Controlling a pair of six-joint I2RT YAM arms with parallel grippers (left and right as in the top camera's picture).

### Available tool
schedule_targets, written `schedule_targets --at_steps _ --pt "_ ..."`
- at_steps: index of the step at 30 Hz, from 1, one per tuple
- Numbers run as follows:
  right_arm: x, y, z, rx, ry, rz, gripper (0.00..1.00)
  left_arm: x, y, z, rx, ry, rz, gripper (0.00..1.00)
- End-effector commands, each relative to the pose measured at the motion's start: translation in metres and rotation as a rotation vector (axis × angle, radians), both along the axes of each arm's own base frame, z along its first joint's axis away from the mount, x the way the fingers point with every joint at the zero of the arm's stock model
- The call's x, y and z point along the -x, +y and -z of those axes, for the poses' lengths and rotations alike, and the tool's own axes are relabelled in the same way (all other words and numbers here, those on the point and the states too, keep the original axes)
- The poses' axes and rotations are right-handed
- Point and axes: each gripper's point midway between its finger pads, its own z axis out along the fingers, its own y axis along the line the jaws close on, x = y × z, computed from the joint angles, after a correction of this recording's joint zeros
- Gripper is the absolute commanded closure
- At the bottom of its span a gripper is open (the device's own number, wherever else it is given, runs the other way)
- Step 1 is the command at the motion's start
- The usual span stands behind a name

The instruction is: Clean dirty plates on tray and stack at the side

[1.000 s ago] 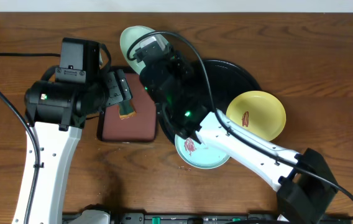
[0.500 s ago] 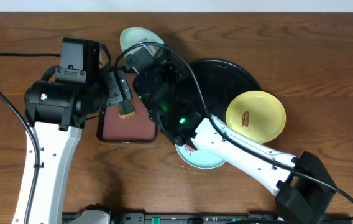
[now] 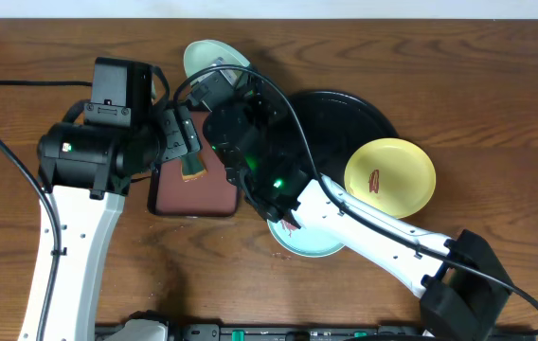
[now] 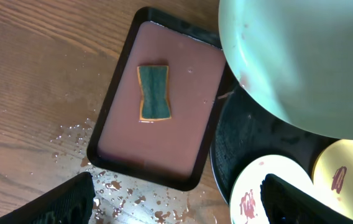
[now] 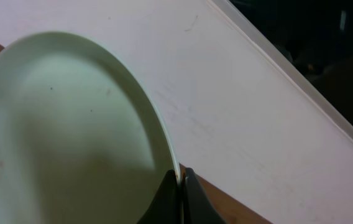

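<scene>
Bench (image 3: 496,76) from overhead: right tool (image 3: 220,74) holds a mint-blue plate (image 3: 198,55) beyond the black tray (image 3: 364,109). Left wrist: left tool (image 4: 186,208) gapes empty above the sponge (image 4: 154,93). Right wrist: fingertips (image 5: 166,194) pinch only the rim, so lower it level before releasing.

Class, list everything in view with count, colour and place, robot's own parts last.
Table: 1, brown wood.
Black tray: 1, glossy black, table centre.
Rectangular tray: 1, reddish-brown, left of Black tray.
Sponge: 1, green with tan edge, in Rectangular tray.
Held plate: 1, mint, held up beyond Rectangular tray.
Smeared plate: 1, mint with red smear, Black tray's near edge, partly hidden.
Yellow plate: 1, yellow with red smear, Black tray's right rim.
Droplets: many, clear, on Table beside Rectangular tray.
Left end effector: 1, black, open above Rectangular tray.
Right end effector: 1, black, shut on Held plate's rim.
</scene>
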Motion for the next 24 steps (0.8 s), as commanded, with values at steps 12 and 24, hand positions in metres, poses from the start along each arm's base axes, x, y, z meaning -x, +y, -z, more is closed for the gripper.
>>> schedule_targets --at_steps 12,24 --pt "-0.016 -0.054 0.012 -0.210 0.037 0.222 0.99 0.000 0.001 -0.004 -0.003 -0.009 0.002 0.14" --pt "-0.043 -0.179 0.046 -1.110 0.712 0.151 0.99 0.000 0.001 -0.004 -0.003 -0.009 0.002 0.14"
